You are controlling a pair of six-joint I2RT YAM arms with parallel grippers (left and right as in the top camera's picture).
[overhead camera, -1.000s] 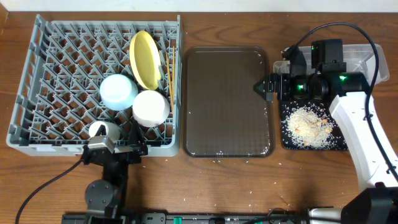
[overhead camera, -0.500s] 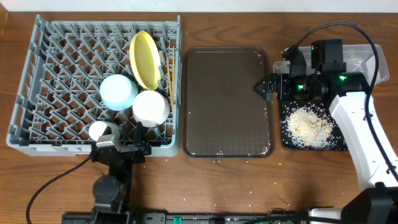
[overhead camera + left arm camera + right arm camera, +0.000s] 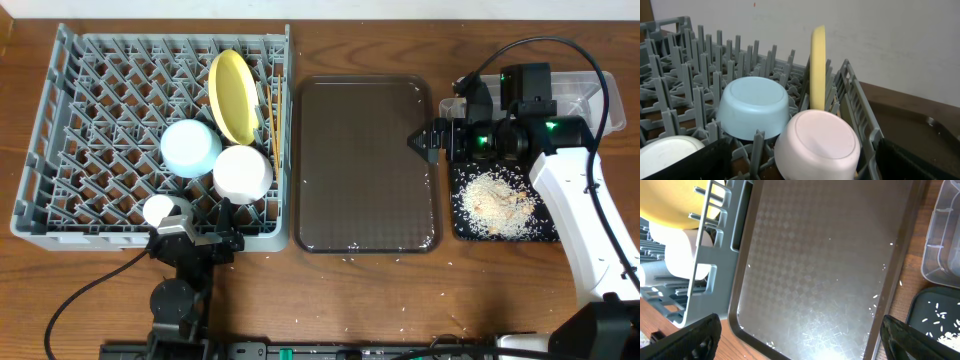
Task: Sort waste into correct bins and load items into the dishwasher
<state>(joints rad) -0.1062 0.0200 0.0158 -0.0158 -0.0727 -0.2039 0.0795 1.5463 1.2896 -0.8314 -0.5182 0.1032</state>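
At the front edge of the surface (image 3: 90, 290), the left pincer (image 3: 195, 238) was seen with fingers apart and nothing between them, just before the rack (image 3: 60, 130) on the left half. Inside, the cup (image 3: 158, 210) was placed nearest, by the front wall. Behind it the white bowl (image 3: 243, 172) and blue bowl (image 3: 191, 147) were set side by side, bottoms up. Farther back, the plate (image 3: 235, 95) was stood on edge with the chopsticks (image 3: 268, 120) beside it. Rice (image 3: 492, 197) was heaped in the black tray (image 3: 535, 233) by the right edge. The right pincer (image 3: 420, 140) was spread empty over the brown tray's (image 3: 365, 180) right rim. The tub (image 3: 580, 85) was set farthest, at the back-right corner.
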